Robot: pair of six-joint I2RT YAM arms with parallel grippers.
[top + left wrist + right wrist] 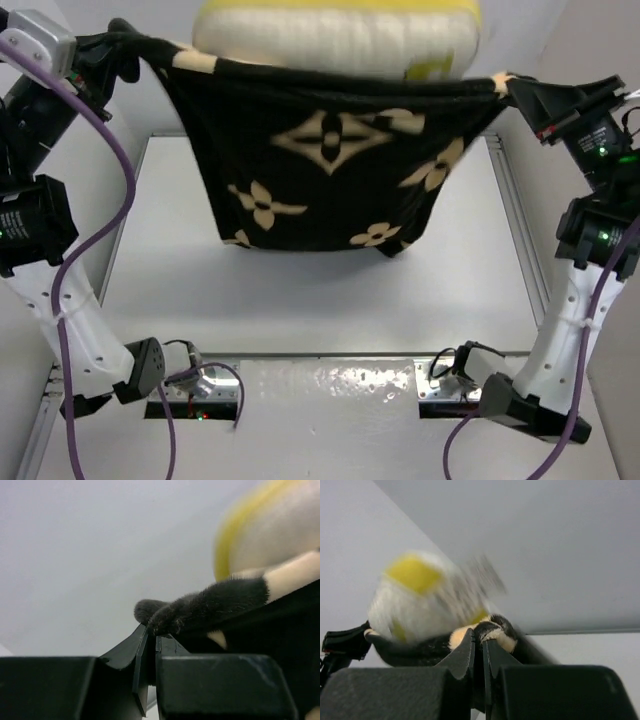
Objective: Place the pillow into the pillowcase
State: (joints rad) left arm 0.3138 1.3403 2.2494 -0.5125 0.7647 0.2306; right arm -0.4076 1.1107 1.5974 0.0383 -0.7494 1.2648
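The black pillowcase [330,160] with beige flowers hangs stretched between my two grippers, high above the table. My left gripper [128,45] is shut on its top left corner [200,607]. My right gripper [515,85] is shut on its top right corner [495,627]. The white pillow [340,35] with its yellow band sticks out of the case's open top, its lower part inside. It shows blurred in the right wrist view [425,597] and at the upper right in the left wrist view [275,530].
The white table [320,290] lies below the hanging case, with raised rails at its left and right sides. The arm bases [190,375] sit at the near edge with purple cables.
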